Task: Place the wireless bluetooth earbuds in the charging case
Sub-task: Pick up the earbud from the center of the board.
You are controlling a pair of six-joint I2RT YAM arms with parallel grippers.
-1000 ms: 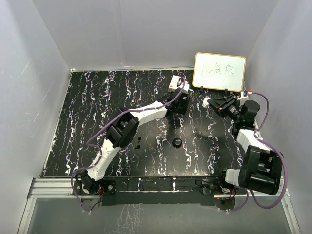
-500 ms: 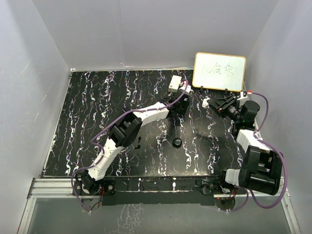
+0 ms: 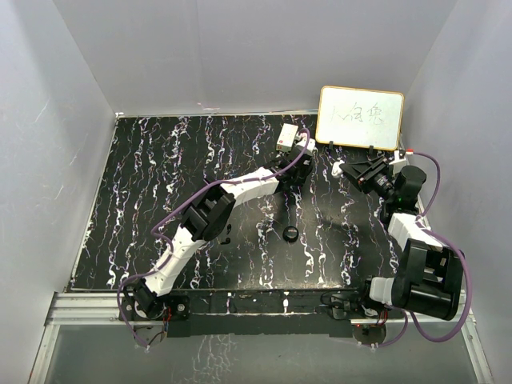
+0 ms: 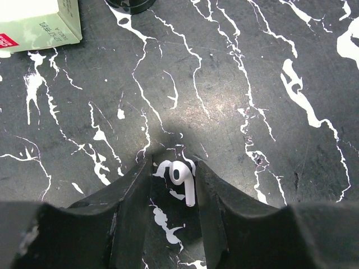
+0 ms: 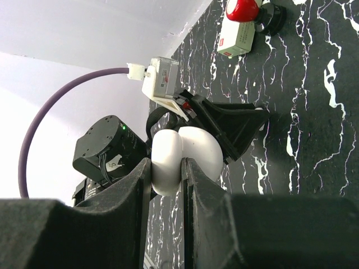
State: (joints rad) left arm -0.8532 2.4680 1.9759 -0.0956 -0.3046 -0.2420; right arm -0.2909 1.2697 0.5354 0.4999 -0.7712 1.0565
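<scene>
One white stemmed earbud [image 4: 182, 178] lies on the black marbled table, seen in the left wrist view. My left gripper [image 4: 175, 185] is open and straddles it; the stem lies close to the right finger, and there is a gap to the left finger. In the top view the left gripper [image 3: 291, 189] hides the earbud. No second earbud shows. My right gripper [image 5: 167, 168] is shut on the white charging case [image 5: 185, 154], lid open, held above the table at the right [image 3: 354, 170].
A white box [image 3: 286, 138] and a black object with a red knob [image 5: 242, 9] stand just beyond the left gripper. A black round puck [image 3: 291, 234] lies mid-table. A whiteboard [image 3: 360, 118] leans at the back right. Grey walls enclose the table.
My left arm has shifted slightly, its gripper drawing a little away from the white box. The right arm has not moved.
</scene>
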